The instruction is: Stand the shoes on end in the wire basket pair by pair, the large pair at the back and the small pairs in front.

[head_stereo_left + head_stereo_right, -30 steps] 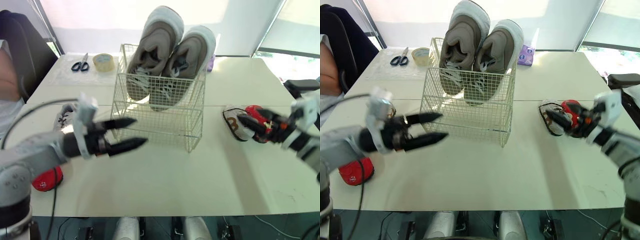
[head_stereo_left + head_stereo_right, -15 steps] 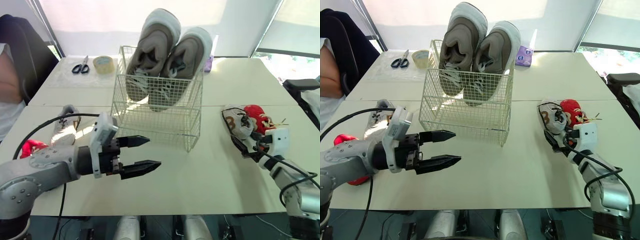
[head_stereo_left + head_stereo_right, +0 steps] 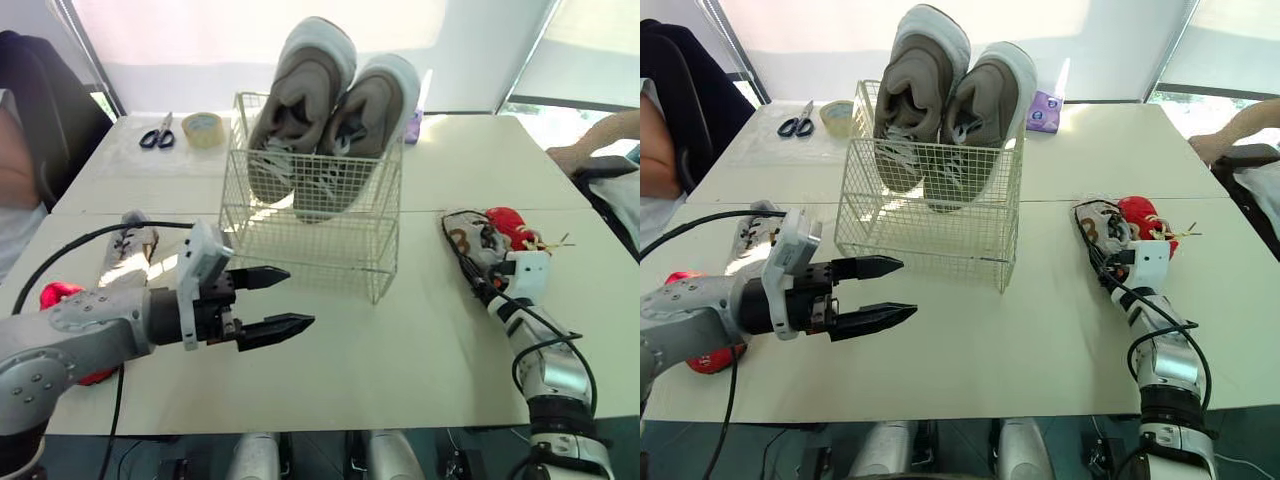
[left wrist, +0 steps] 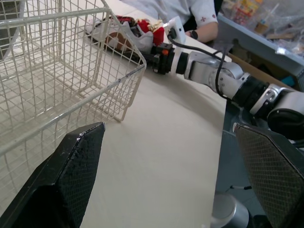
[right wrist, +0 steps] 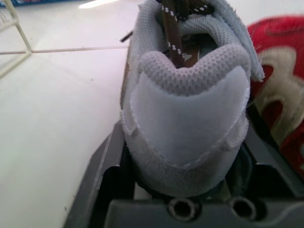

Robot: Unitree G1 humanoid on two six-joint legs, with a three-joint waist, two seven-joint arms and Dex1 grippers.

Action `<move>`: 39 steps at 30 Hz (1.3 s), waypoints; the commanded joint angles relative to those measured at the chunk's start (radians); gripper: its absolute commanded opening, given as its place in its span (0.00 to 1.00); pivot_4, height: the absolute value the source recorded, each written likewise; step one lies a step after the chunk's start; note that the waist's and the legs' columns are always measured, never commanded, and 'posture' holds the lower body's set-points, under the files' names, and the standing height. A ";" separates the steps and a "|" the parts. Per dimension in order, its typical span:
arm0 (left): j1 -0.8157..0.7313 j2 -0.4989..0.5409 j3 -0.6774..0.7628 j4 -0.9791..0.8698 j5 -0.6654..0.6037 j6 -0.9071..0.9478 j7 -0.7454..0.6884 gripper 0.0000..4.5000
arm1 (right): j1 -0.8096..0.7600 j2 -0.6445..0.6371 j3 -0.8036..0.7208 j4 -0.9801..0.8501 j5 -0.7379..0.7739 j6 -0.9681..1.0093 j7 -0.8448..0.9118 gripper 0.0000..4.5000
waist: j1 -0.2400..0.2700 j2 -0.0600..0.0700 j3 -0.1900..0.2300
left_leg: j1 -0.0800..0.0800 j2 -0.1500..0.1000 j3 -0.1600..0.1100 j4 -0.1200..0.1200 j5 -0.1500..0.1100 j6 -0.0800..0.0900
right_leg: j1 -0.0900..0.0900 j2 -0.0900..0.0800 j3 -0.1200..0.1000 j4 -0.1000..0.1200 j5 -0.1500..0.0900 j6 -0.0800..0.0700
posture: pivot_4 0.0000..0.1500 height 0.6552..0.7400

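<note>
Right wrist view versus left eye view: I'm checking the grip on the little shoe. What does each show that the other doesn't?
Right wrist view: the small white shoe's mesh heel close up, clamped in the right pincer. Left eye view: the large pair standing on end at the back of the wire basket, the open left pincer, scissors and tape. Both: that shoe and the red shoe beside it.
</note>
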 commanded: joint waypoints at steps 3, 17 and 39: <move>-0.031 0.040 0.041 0.049 0.004 -0.031 -0.065 1.00 | 0.006 -0.036 -0.013 -0.172 0.085 0.064 0.077 0.39 | -0.001 0.002 0.001 | 0.000 0.000 0.000 -0.001 0.000 0.000 | -0.001 0.000 0.000 0.000 0.000 0.000 | 1.00 1.00; -0.492 0.096 0.009 0.656 -0.017 0.086 -0.362 1.00 | -0.380 -0.889 -0.162 -0.404 0.537 0.550 0.722 0.39 | 0.002 0.009 0.006 | -0.002 0.001 0.000 -0.006 0.000 0.001 | -0.005 0.002 -0.002 -0.001 -0.003 -0.002 | 1.00 1.00; -0.649 -0.261 -0.096 0.687 -0.620 0.223 0.086 1.00 | -0.718 -0.661 0.170 -0.575 0.668 0.609 0.909 0.39 | 0.003 0.004 0.009 | -0.004 -0.002 0.001 -0.001 0.002 -0.004 | -0.004 -0.004 -0.002 0.001 -0.002 0.001 | 1.00 1.00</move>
